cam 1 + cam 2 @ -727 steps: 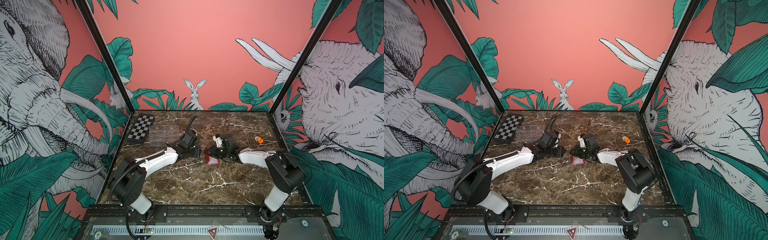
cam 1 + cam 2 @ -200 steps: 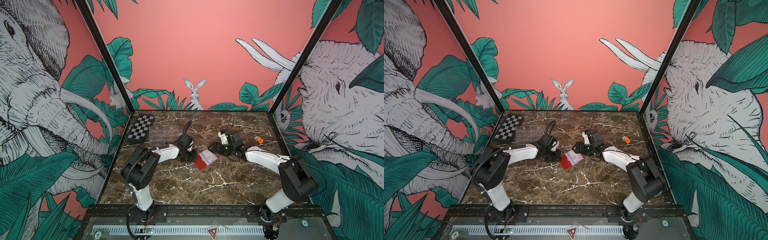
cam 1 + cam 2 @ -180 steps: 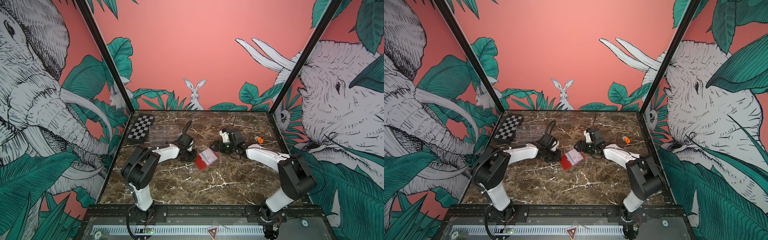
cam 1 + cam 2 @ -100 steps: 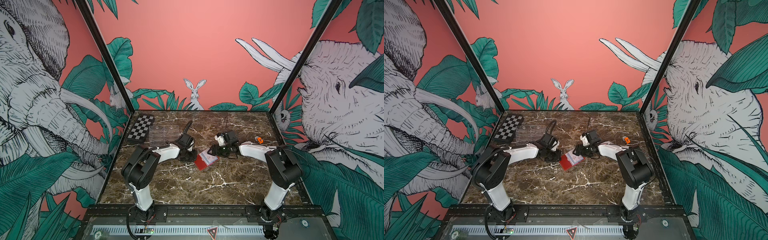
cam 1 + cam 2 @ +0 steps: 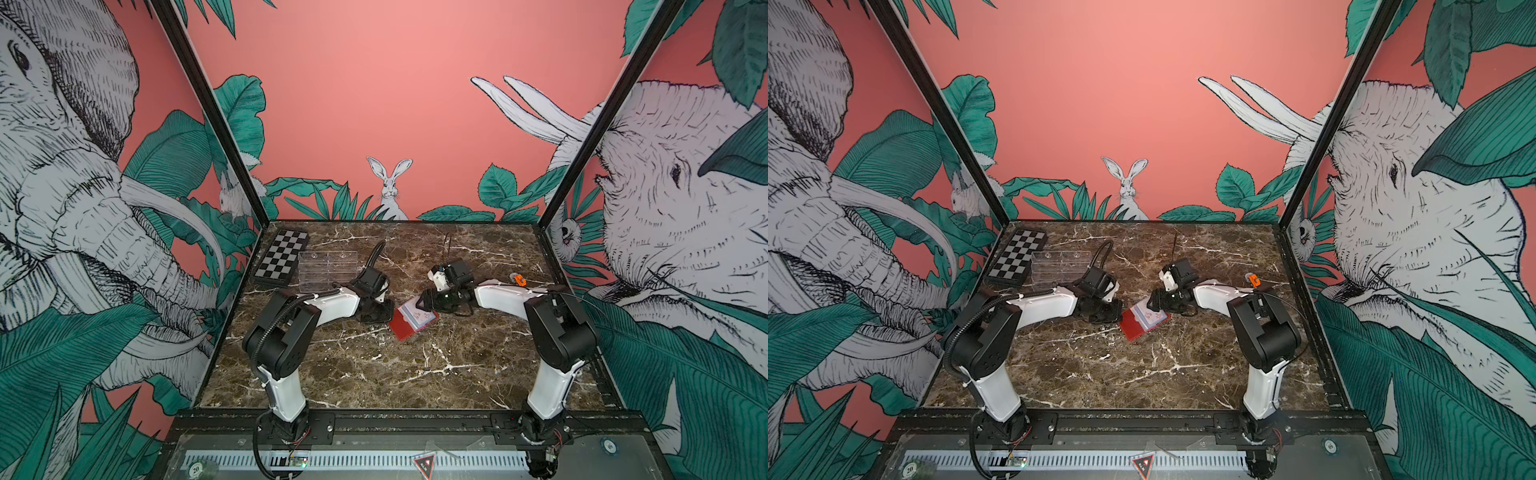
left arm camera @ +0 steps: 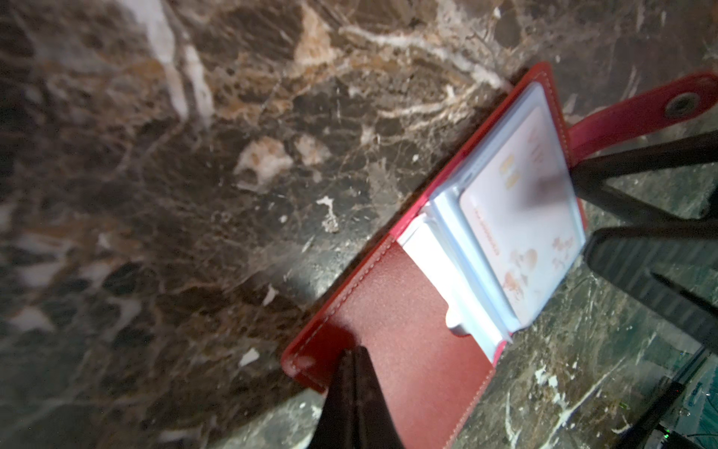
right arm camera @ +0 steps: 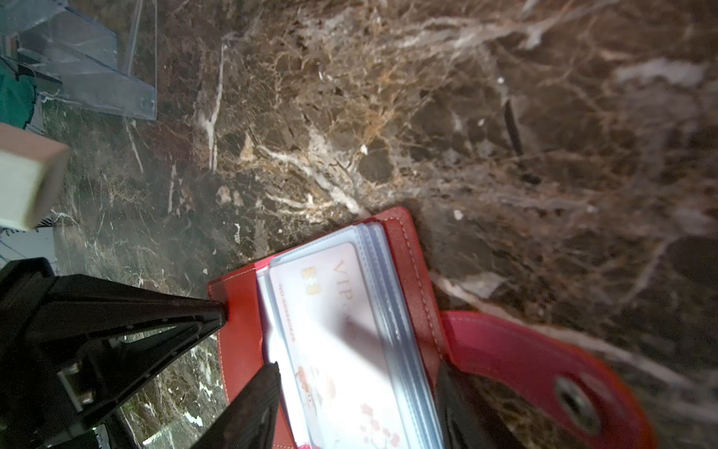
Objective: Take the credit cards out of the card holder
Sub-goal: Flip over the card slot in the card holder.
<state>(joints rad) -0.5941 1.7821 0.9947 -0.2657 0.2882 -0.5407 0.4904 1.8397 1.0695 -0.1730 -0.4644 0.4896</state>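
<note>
arms: two black-and-white jointed arms, bolted to the black rail at the near edge, both bent in toward the middle.
left fingers: black and tapered, clenched tip to tip with nothing between; tips pressed on a corner of the card holder's bare flap.
card holder: red and leather-like, fine grain, pale stitching along the edges; lies opened out in the middle of the surface, between the two sets of fingers.
sleeves: stack of pale blue-clear plastic pockets with rounded corners, slightly fanned.
credit card: thin whitish rectangle with a gold chip and pinkish print, in the topmost sleeve; cards in the sleeves beneath cannot be told.
snap tab: pinkish-red strap with a round metal snap, sticking out past the sleeve side.
right fingers: black, released and parted, one on each side of the sleeve stack; contact with the plastic cannot be told.
change: a second ago the right fingers stood farther back, off the card holder; now over its sleeve side. Card holder and left fingers placed as then.
orange piece: small, beyond the right arm; too small to identify.
acrylic rack: clear, tiered, straight-edged, behind the left arm.
checkered board: flat, black-and-white squares, far left corner, just beside the rack.
surface: glossy dark brown marble pattern with white and tan veins.
room: coral-pink walls printed with grey line-drawn elephants, a rabbit at the back and green leaves; black posts at the far corners.
</note>
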